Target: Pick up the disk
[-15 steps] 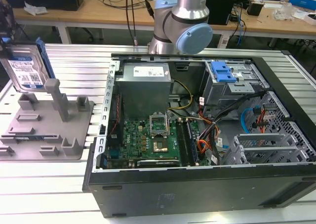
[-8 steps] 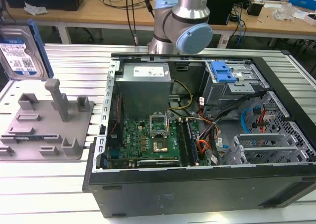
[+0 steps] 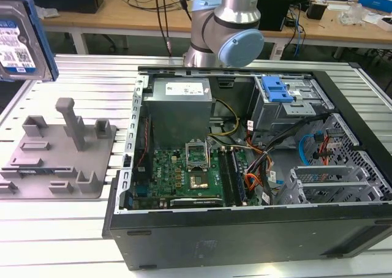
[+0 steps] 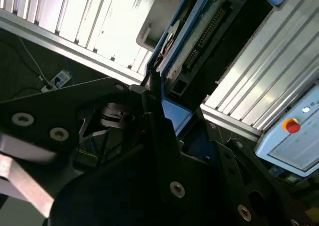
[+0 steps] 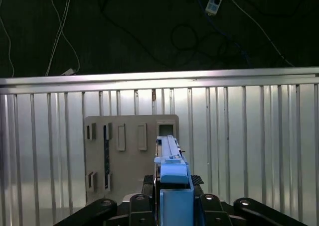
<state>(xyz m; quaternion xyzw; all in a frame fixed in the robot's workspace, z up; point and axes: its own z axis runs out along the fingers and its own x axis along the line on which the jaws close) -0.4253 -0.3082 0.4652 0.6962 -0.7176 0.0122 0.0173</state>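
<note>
Exterior view: disk (image 3: pixel 21 42) aloft at the exterior view's left edge, above the grey fixture plate (image 3: pixel 58 158) on the slatted counter (image 3: pixel 67 235). Open computer case (image 3: pixel 257 168) sits beside. Second wrist view: gripper (image 4: pixel 167 111) clamped on the disk's blue rail.

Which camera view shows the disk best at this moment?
The exterior view: the disk hangs in the air at that view's upper left, above the grey fixture, its label face and blue rail showing. The first wrist view shows it edge-on in the hand. The second wrist view shows its connector end.
</note>
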